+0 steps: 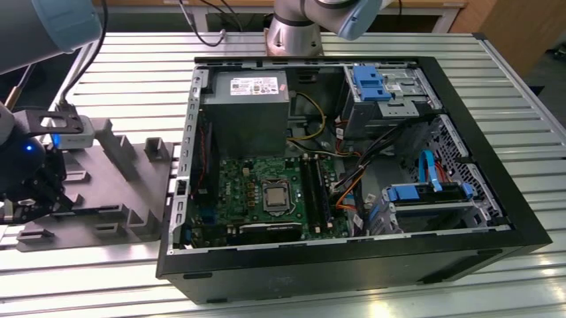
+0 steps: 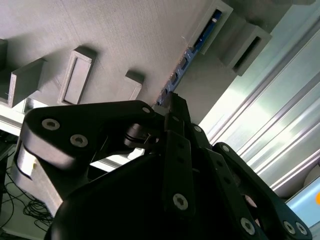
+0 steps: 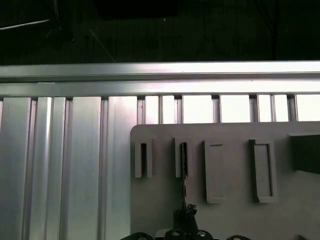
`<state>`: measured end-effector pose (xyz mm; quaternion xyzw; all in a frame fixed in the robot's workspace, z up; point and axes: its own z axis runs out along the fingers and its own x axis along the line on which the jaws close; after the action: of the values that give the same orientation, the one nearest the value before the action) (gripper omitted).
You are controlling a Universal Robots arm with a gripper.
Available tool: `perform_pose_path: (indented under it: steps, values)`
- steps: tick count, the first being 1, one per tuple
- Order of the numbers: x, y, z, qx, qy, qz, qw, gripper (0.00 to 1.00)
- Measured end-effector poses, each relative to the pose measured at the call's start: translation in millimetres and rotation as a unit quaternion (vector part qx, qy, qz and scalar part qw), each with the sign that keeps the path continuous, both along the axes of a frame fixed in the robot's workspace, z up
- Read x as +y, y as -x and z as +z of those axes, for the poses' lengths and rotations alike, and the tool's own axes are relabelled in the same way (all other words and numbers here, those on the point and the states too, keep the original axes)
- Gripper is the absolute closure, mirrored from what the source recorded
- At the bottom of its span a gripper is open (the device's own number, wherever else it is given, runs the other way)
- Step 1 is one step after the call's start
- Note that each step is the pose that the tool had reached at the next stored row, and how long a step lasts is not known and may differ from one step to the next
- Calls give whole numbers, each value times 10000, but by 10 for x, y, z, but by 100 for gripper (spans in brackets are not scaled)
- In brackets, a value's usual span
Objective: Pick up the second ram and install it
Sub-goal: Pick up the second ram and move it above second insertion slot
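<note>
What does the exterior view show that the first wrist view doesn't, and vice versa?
The exterior view gives you the open black metal computer case with its green motherboard. The first wrist view gives instead the thin dark memory stick, standing on edge in a slot. Both share the grey moulded plastic tray with upright posts and the ribbed aluminium table under it.

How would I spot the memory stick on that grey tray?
Find the grey plastic tray beside the open computer case, at the exterior view's left. The memory stick stands on edge in a slotted post by the gripper. It's the only thin dark strip among grey blocks.
</note>
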<state>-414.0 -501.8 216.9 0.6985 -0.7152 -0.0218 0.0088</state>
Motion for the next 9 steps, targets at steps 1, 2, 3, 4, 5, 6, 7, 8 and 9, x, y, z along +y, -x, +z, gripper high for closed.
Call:
perform_pose_path:
  steps: [1,2,3,4,5,6,7,8,9]
  values:
    - [0,-1,-5,-1,0,12,10000,89]
    - [0,0,-8,0,0,21,10000,89]
    - [0,0,-11,-1,-1,29,10000,89]
    - [0,0,-12,0,0,34,10000,89]
    - [0,0,-12,0,0,34,10000,89]
    - [0,0,-12,0,0,35,10000,89]
    - [0,-1,-13,-1,-1,36,10000,89]
    - [0,0,-13,-1,-1,36,10000,89]
    - [0,0,-13,-1,-1,36,10000,89]
